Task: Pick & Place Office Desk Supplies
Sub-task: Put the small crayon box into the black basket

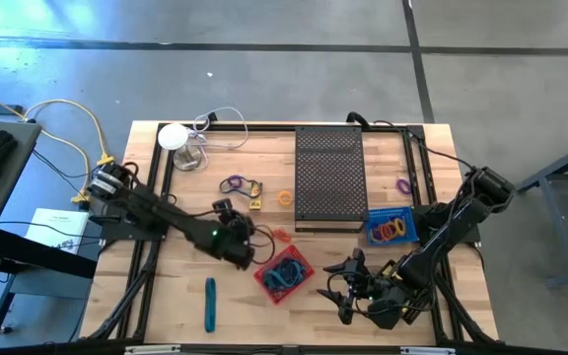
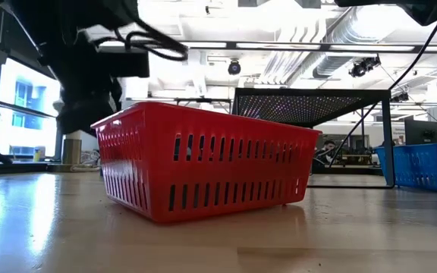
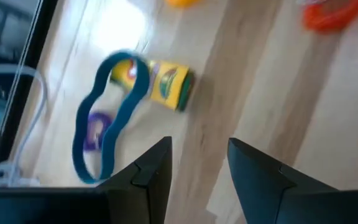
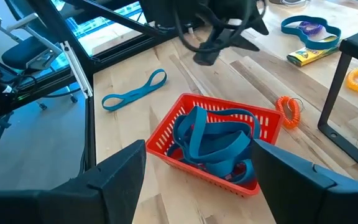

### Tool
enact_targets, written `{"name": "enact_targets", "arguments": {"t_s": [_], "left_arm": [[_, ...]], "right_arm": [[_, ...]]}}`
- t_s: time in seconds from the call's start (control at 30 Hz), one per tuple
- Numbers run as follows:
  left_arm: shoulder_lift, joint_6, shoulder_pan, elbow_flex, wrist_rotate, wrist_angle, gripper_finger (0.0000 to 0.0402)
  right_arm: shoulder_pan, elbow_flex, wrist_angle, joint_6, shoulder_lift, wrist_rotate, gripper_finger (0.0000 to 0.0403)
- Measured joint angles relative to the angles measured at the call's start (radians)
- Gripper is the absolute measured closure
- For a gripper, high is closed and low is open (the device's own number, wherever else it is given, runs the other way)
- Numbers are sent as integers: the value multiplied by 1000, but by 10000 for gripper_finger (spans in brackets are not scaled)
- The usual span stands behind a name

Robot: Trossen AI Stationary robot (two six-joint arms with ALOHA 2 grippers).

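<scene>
On the table left of the black tray (image 1: 329,176), a blue loop (image 3: 107,118) lies beside a yellow packet (image 3: 168,84), with an orange coil (image 1: 281,236) loose near the red basket (image 1: 284,273), which already holds blue bands, so sorting looks partly done; the left gripper (image 1: 248,240) hovers between basket and loop, fingers (image 3: 148,168) parted and empty, probably poised for the next pick. The right gripper (image 1: 350,293) waits partly open beside the basket; a teal stick (image 1: 209,303), the blue basket (image 1: 391,228) of rings and a white cabled object (image 1: 174,136) sit well apart, nothing blocking the reach.
</scene>
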Motion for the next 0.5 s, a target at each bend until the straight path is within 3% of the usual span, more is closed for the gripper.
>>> {"name": "enact_targets", "arguments": {"t_s": [0.33, 0.5], "left_arm": [[0, -245, 31, 0, 27, 45, 254], [1, -231, 35, 0, 88, 62, 254]], "right_arm": [[0, 0, 1, 0, 0, 1, 127], [0, 0, 1, 1, 0, 1, 127]]}}
